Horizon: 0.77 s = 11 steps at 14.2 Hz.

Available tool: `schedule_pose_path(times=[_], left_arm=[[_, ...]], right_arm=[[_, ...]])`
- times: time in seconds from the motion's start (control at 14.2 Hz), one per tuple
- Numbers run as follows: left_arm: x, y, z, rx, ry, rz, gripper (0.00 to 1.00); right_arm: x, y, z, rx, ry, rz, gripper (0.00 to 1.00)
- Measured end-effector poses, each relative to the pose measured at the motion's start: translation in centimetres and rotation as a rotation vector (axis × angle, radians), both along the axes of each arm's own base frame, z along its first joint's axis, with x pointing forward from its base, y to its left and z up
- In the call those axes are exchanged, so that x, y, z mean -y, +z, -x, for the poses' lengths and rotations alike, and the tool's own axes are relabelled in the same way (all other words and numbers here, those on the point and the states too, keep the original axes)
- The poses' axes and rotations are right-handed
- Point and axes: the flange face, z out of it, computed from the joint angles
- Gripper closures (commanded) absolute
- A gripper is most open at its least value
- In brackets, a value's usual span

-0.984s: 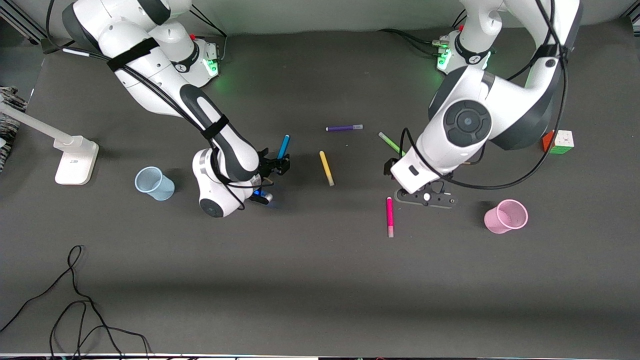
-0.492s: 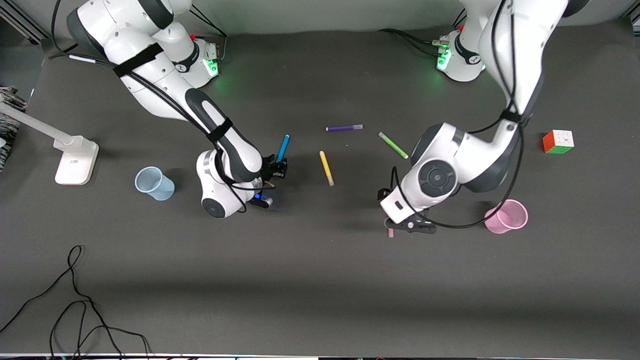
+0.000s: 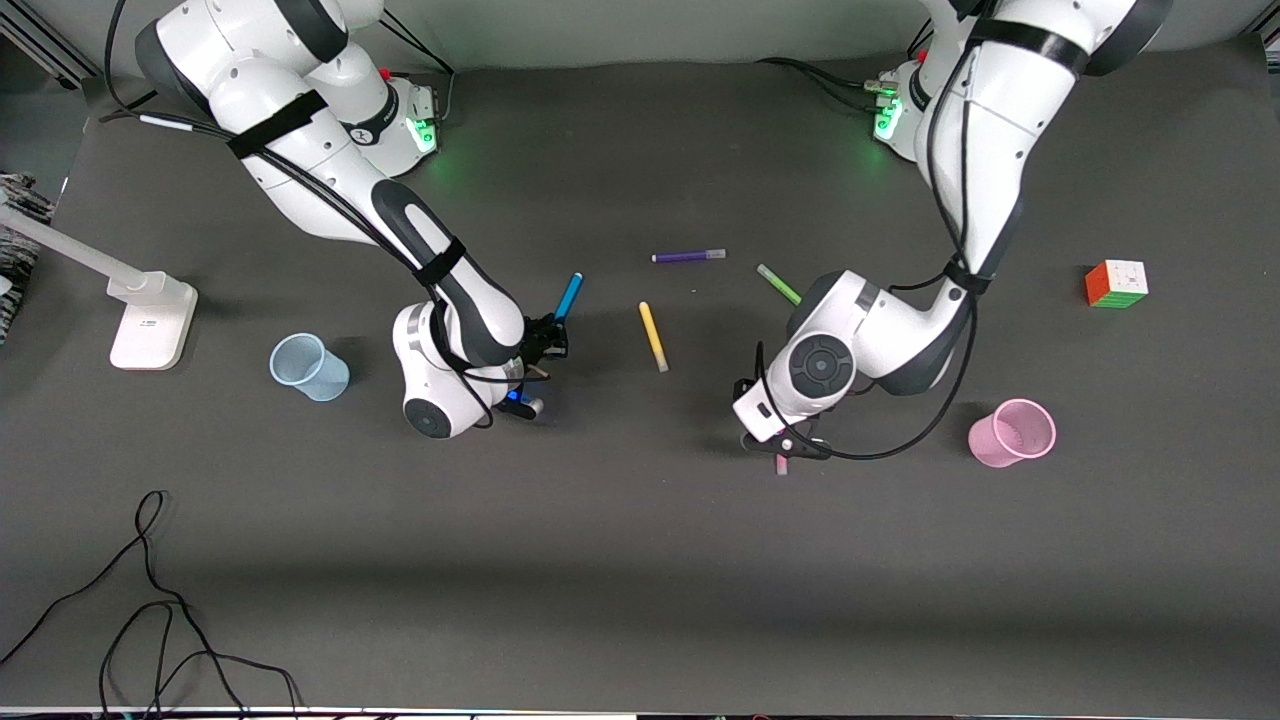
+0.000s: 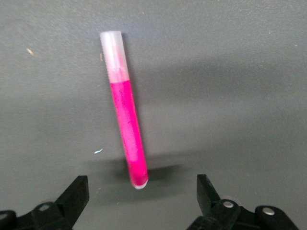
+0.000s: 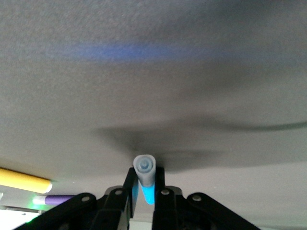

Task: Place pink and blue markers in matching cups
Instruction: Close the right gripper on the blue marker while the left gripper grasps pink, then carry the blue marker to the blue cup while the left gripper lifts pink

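The blue marker (image 3: 569, 296) has its lower end between the fingers of my right gripper (image 3: 553, 338), which is shut on it; the right wrist view shows its pale end (image 5: 145, 166) pinched between the jaws. The pink marker (image 4: 127, 125) lies on the table, and only its pale end (image 3: 781, 465) shows in the front view. My left gripper (image 4: 141, 194) is open just above it, with one end of the marker between the spread fingers, and in the front view it (image 3: 785, 446) covers most of it. The pale blue cup (image 3: 309, 367) stands toward the right arm's end. The pale pink cup (image 3: 1012, 432) stands toward the left arm's end.
A yellow marker (image 3: 653, 336), a purple marker (image 3: 688, 256) and a green marker (image 3: 778, 284) lie mid-table. A colour cube (image 3: 1116, 283) sits near the left arm's end. A white lamp base (image 3: 150, 320) stands by the blue cup. A black cable (image 3: 150, 600) lies near the front edge.
My left arm has swung down over the pink marker and now covers most of it. My right gripper has come down slightly and closed on the blue marker.
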Motion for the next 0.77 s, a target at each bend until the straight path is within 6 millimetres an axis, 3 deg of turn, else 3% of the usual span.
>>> schedule_pose_path(times=[0.14,0.28,0.49,0.56,0.7,0.77], left_arm=[[-0.3,-0.6,-0.3,0.018,0.032,0.004,0.01],[-0.7,-0.9,-0.7,0.029,0.05,0.005,0.15],[-0.8,-1.0,-0.7,0.03,0.059,0.003,0.68],[-0.8,-1.1,-0.6,0.029,0.067,0.001,0.81],[-0.7,-1.0,-0.6,0.03,0.087,-0.001,1.0],[-0.7,-1.0,-0.6,0.03,0.092,-0.001,1.0]], right_arm=[[0.2,0.6,-1.1,0.036,-0.039,0.018,1.0],[2.0,2.9,-3.9,0.129,-0.098,0.037,1.0],[7.5,12.0,-9.1,0.295,-0.212,0.069,1.0],[9.4,15.6,-10.2,0.355,-0.235,0.118,1.0],[12.8,22.4,-11.4,0.485,-0.279,0.25,1.0],[14.4,25.5,-11.8,0.551,-0.312,0.29,1.0]])
